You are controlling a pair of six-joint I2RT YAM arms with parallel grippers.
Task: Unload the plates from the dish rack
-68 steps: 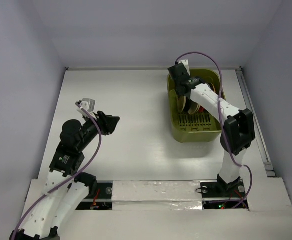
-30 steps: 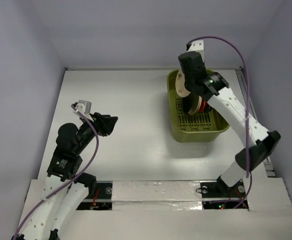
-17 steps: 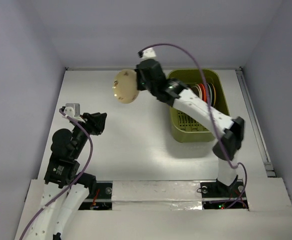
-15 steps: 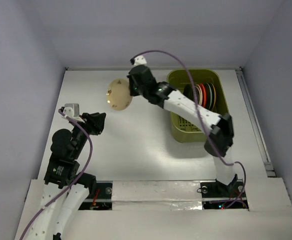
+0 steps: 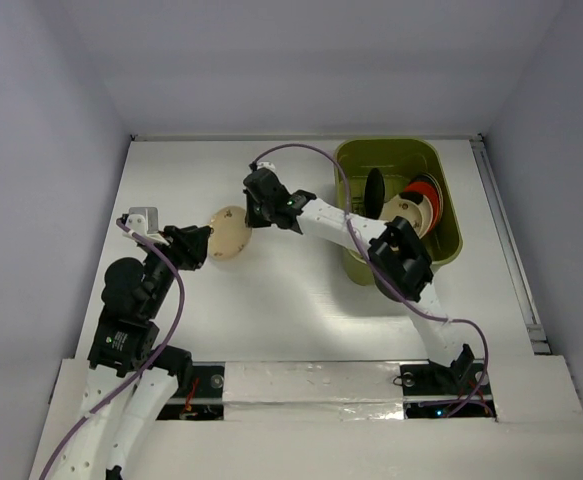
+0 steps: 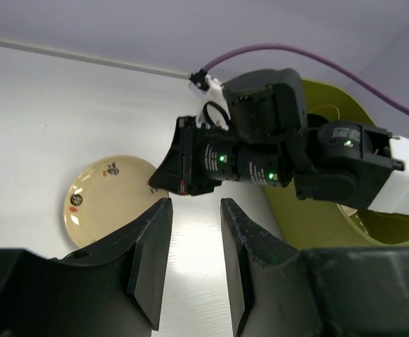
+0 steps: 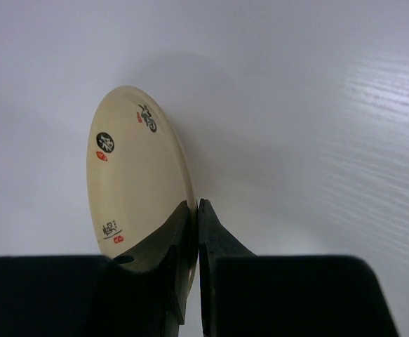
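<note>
Rim pinch by right gripper [image 7: 196, 208] on small round beige plate [image 7: 134, 175]; probably stiff, slick, chippable. Left gripper [image 6: 194, 210] spread, empty.

- A robot test cell in a lab.
- Plain pale walls [image 5: 301, 60] box the white surface [image 5: 271, 310] at its left, far and right edges.
- The left arm [image 5: 121, 335] and right arm [image 5: 399, 258], trailing a purple cable [image 5: 301, 147], are bolted along the taped near edge.

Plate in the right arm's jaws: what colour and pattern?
Cream-beige round plate with small black and red marks; clearest in right wrist view.
</note>
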